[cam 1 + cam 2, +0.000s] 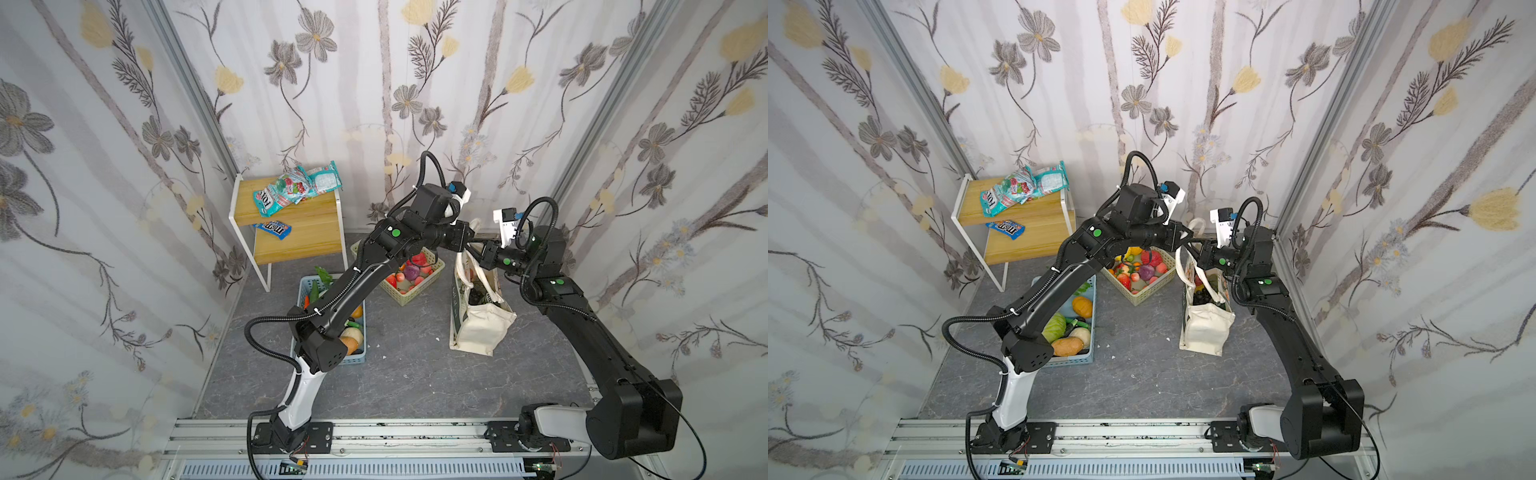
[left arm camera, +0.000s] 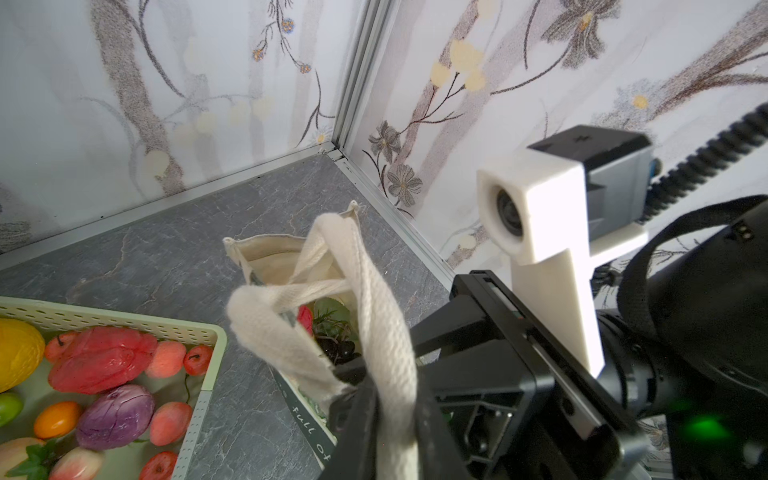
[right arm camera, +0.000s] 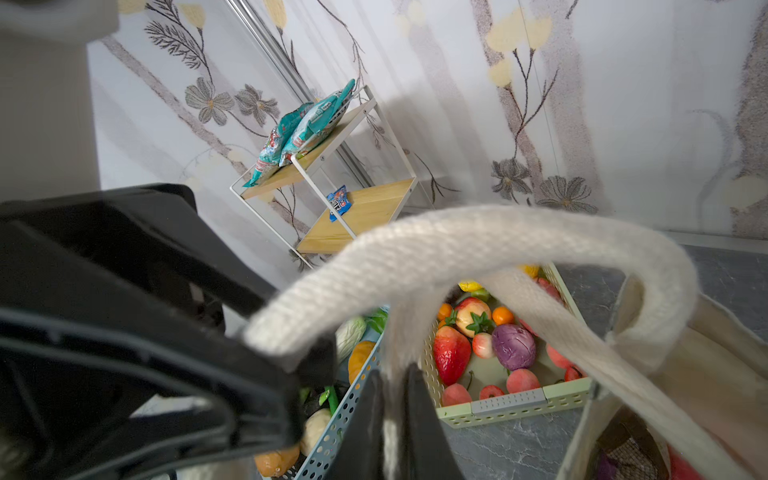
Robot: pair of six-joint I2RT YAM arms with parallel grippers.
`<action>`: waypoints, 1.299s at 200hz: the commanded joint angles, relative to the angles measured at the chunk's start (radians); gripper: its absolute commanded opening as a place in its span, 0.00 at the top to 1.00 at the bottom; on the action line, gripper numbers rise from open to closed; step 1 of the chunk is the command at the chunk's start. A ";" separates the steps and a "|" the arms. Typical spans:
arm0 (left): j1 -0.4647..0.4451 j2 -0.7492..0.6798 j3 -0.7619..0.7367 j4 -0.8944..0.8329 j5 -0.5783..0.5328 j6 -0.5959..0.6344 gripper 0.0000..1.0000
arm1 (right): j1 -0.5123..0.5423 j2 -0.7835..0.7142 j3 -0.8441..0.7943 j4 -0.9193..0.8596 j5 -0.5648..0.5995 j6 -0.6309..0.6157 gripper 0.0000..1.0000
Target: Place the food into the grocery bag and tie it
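Observation:
The cream canvas grocery bag (image 1: 482, 328) (image 1: 1208, 328) stands at the right on the grey floor, with its mouth open. Inside it lie a dark grape bunch (image 2: 340, 351) and a red piece of food (image 2: 305, 318). Both grippers meet just above the bag's mouth. My left gripper (image 2: 392, 395) (image 1: 473, 241) has one cream handle strap (image 2: 386, 324) between its jaws, touching both. My right gripper (image 3: 392, 374) (image 1: 486, 251) is shut tight on the other strap, which runs up from its jaws. The left gripper's strap (image 3: 478, 245) arches across the right wrist view.
A beige lattice basket (image 1: 402, 302) of toy fruits sits left of the bag. Under the left arm is a light blue basket (image 1: 353, 358) of vegetables. A white-framed wooden shelf (image 1: 299, 245) at the back left carries snack packets (image 1: 299, 189). The corner walls stand close behind the bag.

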 commanded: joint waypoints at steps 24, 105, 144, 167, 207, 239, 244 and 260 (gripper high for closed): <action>-0.005 0.009 0.009 0.038 0.008 -0.033 0.72 | 0.001 -0.001 -0.077 0.278 -0.114 0.108 0.88; -0.005 0.020 0.011 0.061 -0.036 -0.052 0.29 | -0.001 0.023 -0.167 0.576 -0.171 0.258 0.87; -0.003 0.053 0.076 0.053 -0.058 -0.066 0.25 | -0.006 0.043 -0.187 0.660 -0.184 0.301 0.88; -0.012 0.058 0.081 0.044 -0.114 -0.045 0.24 | -0.023 0.038 -0.210 0.679 -0.199 0.312 0.88; -0.012 0.081 0.150 -0.062 -0.232 0.013 0.19 | -0.041 0.021 -0.231 0.711 -0.231 0.331 0.88; -0.015 0.090 0.172 -0.069 -0.214 0.028 0.17 | -0.037 0.043 -0.228 0.771 -0.277 0.372 0.87; -0.013 0.093 0.172 -0.064 -0.206 0.022 0.17 | -0.037 0.047 -0.228 0.780 -0.280 0.378 0.87; -0.013 0.098 0.172 -0.040 -0.187 -0.008 0.18 | -0.039 0.051 -0.230 0.780 -0.275 0.383 0.87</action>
